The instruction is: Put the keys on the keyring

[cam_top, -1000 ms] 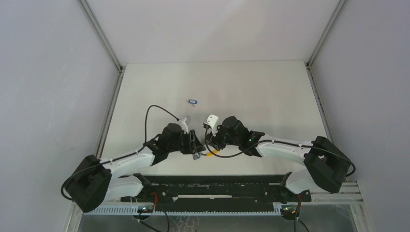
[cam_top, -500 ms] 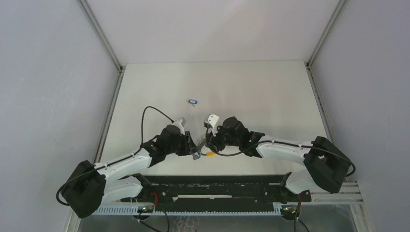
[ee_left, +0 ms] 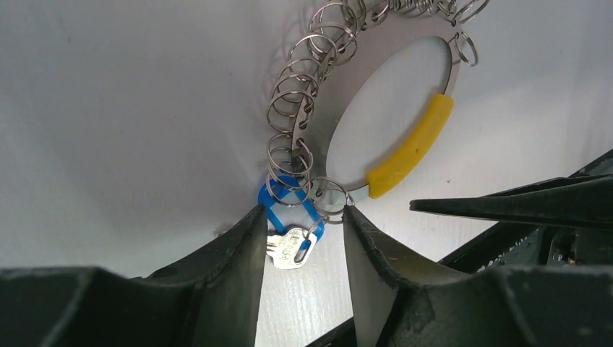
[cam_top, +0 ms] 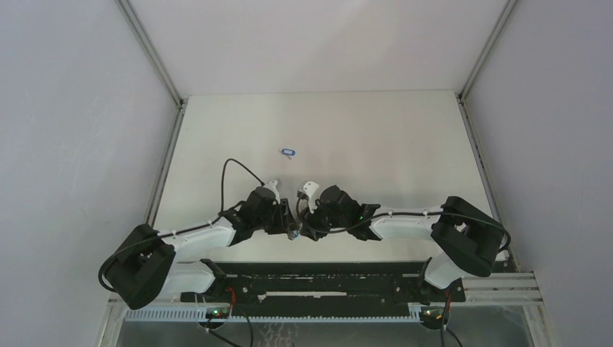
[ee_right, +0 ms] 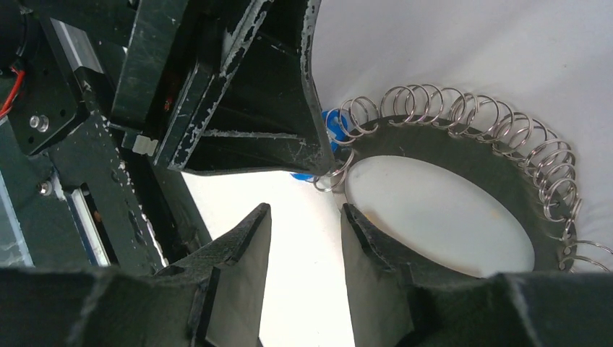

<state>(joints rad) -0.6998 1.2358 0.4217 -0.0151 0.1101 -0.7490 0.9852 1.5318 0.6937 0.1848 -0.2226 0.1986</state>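
1. Near the near edge of the worktop [cam_top: 405,137], about midway along it, the keyring [ee_left: 329,116] lies flat between the two arms. Its yellow section [ee_left: 412,148] is on the side toward the right gripper [ee_right: 305,210].
2. One blue-headed key [ee_left: 289,217] sits at the end of the keyring, with one of the small wire rings [ee_left: 296,94] crossing its head. It appears hooked on, though whether it is fully threaded cannot be told.
3. The left gripper [ee_left: 302,211] has its jaws parted around that key; whether they pinch it or merely flank it cannot be told.
4. The right gripper's jaws stand apart with only bare worktop between them, holding nothing, just beside the keyring's rim.
5. A second key [cam_top: 289,152] lies loose nearer the far edge, well apart from both grippers. On this showing the task looks partway done: one key at the ring, one left to fetch and thread.
6. Only the top view shows the second key. Only the left wrist view shows the yellow section and the first key's silver blade. The right wrist view gives the keyring's shaded side and a sliver of blue behind the left gripper, and makes plain that its own jaws are empty.
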